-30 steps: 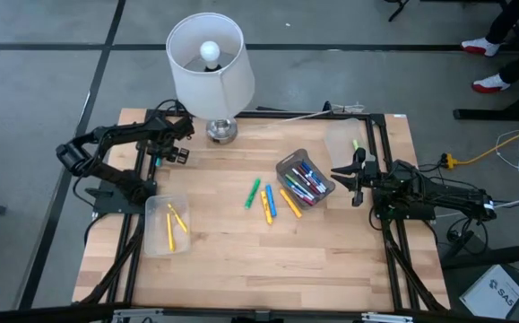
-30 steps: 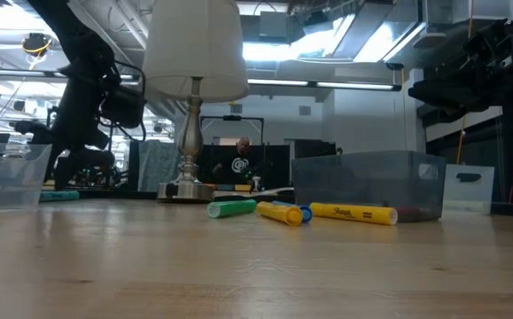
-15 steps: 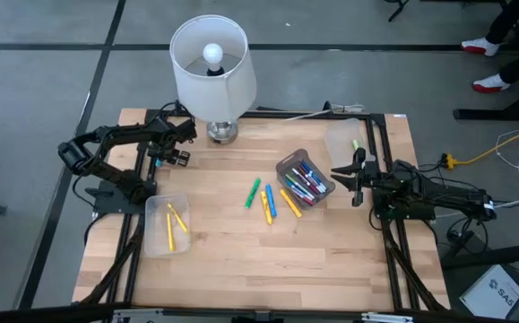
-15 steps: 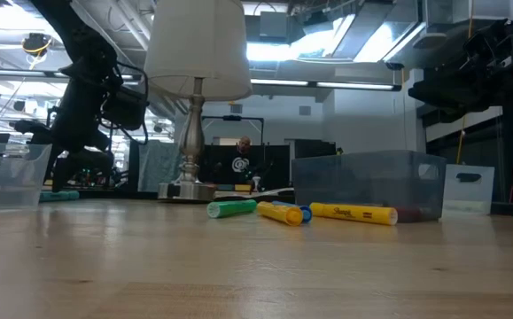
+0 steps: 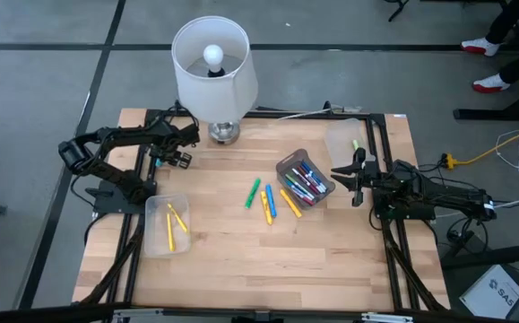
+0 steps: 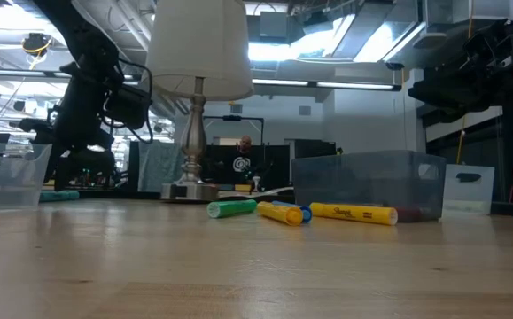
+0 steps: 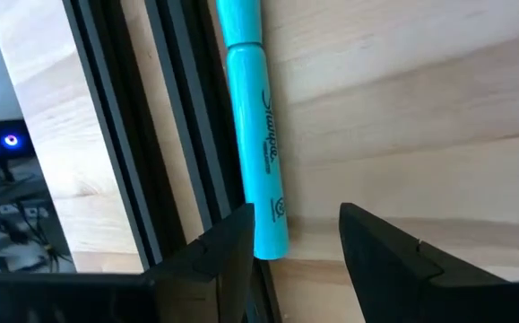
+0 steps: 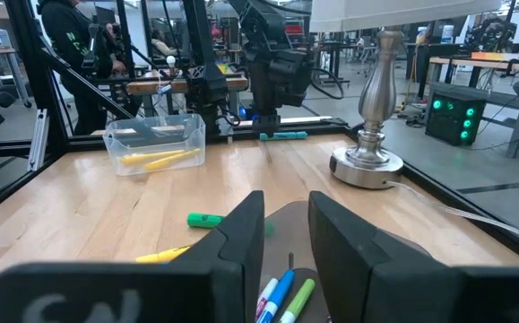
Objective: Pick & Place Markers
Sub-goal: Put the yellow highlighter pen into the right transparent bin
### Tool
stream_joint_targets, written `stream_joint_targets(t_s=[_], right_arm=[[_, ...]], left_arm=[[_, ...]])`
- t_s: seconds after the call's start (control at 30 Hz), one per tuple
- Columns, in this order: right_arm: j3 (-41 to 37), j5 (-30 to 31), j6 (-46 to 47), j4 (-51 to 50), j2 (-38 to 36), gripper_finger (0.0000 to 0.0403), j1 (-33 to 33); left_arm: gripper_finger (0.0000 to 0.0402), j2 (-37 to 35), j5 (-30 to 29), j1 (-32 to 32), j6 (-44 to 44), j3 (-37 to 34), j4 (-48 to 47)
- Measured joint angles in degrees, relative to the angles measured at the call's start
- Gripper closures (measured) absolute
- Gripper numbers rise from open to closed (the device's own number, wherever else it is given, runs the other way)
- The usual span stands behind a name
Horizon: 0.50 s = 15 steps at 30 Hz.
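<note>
Our left gripper (image 7: 295, 238) hangs with its fingers parted and empty, poised near the teal marker (image 7: 255, 135) that lies on the wood directly ahead of it. In the left wrist view the marker's near end sits in the gap between the two fingers, closer to one of them, and its long axis runs straight away from us, parallel to the black frame rail (image 7: 174, 144) just beside it. We judge that the fingers do not yet straddle the barrel across its width, so the coming move turns on lining them up over it before the descent, with that rail close on one flank as the thing to avoid.

In the high view the left gripper (image 5: 177, 148) is near the lamp base (image 5: 222, 132). The loose markers (image 5: 268, 202) lie well apart from it, toward the table's middle. The grey bin of mixed markers (image 5: 305, 178) lies beyond them, and a clear bin holding yellow markers (image 5: 167, 224) is back toward the left arm's base.

Our right gripper (image 8: 286, 229) waits, slightly parted and empty, just beside that grey bin, far from the teal marker, so we judge the left arm the one to take it.
</note>
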Motion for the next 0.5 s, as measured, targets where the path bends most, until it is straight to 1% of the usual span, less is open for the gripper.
stream_joint_targets(t_s=[0.23,0.5], right_arm=[[0.0,0.0,0.0,0.0,0.0,0.0312,0.0],[0.0,0.0,0.0,0.0,0.0,0.0312,0.0]], left_arm=[[0.0247,0.0,-0.1,-2.0,1.6,0.0,-0.3],[0.0246,0.0,-2.6,-5.0,3.8,0.0,-2.0]])
